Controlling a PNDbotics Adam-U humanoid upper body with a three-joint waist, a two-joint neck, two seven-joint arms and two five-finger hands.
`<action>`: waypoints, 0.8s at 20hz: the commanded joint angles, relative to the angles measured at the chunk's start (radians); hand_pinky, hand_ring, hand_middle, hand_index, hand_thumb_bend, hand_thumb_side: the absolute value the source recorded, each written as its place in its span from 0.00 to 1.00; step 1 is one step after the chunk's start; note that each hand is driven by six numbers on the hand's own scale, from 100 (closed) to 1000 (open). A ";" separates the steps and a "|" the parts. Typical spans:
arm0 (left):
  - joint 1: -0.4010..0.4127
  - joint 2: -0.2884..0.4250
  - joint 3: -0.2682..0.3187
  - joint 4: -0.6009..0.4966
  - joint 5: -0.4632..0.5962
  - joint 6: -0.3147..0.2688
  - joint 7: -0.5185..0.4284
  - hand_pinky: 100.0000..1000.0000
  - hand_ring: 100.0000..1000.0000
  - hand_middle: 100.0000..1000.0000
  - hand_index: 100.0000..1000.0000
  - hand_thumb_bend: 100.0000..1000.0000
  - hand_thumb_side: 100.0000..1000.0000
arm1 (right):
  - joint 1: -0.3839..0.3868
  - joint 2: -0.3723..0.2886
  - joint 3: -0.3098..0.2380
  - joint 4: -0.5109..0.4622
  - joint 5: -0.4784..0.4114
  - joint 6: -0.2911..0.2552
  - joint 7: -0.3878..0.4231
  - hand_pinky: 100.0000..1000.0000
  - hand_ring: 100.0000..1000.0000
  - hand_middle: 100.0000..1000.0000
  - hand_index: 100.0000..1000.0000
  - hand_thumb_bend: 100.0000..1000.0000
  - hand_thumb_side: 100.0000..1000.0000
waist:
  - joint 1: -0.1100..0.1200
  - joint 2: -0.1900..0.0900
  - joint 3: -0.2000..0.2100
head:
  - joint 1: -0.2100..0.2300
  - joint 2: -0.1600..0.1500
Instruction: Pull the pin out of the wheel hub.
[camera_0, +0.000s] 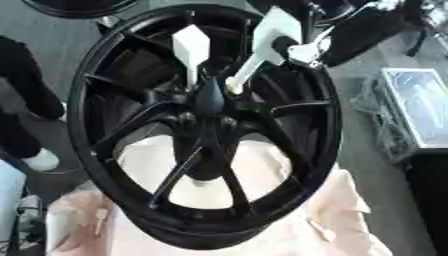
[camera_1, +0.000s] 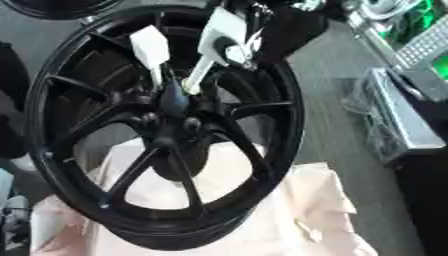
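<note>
A black spoked wheel hub (camera_0: 208, 107) stands tilted on a pale cloth. Two white pins with thick block-shaped heads stick out near its centre. The left pin (camera_0: 191, 49) stands upright with nothing touching it. The right pin (camera_0: 273, 36) leans to the upper right, its thin shaft running down to the hub centre. My right hand (camera_0: 302, 49), black with silver parts, comes in from the upper right and is curled on this pin's head. My left hand shows in neither view.
The pale pink cloth (camera_0: 332, 220) covers the support under the wheel. A grey case (camera_0: 420, 107) and loose cables (camera_0: 376, 107) lie on the right. Another black wheel (camera_0: 79, 6) shows at the top left. A dark clothed shape (camera_0: 24, 75) stands at the left.
</note>
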 joint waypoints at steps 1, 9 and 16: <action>-0.007 0.017 0.014 -0.022 0.001 -0.005 0.003 0.54 0.78 0.59 0.66 0.11 0.70 | 0.072 -0.119 -0.118 -0.037 -0.076 -0.014 -0.110 0.55 0.42 0.14 0.39 0.00 0.06 | 0.009 -0.009 -0.007 | 0.010 0.006; -0.010 0.010 0.027 -0.036 0.006 -0.010 0.017 0.55 0.78 0.59 0.66 0.11 0.70 | 0.544 -0.206 -0.455 -0.070 -0.178 -0.120 -0.487 0.57 0.44 0.17 0.42 0.00 0.07 | 0.032 0.011 -0.026 | 0.074 0.006; -0.019 0.002 0.028 -0.039 0.009 -0.010 0.017 0.55 0.78 0.60 0.66 0.11 0.70 | 0.781 -0.071 -0.594 0.003 -0.018 -0.238 -0.495 0.77 0.80 0.65 0.84 0.00 0.26 | 0.048 0.021 -0.034 | 0.112 0.006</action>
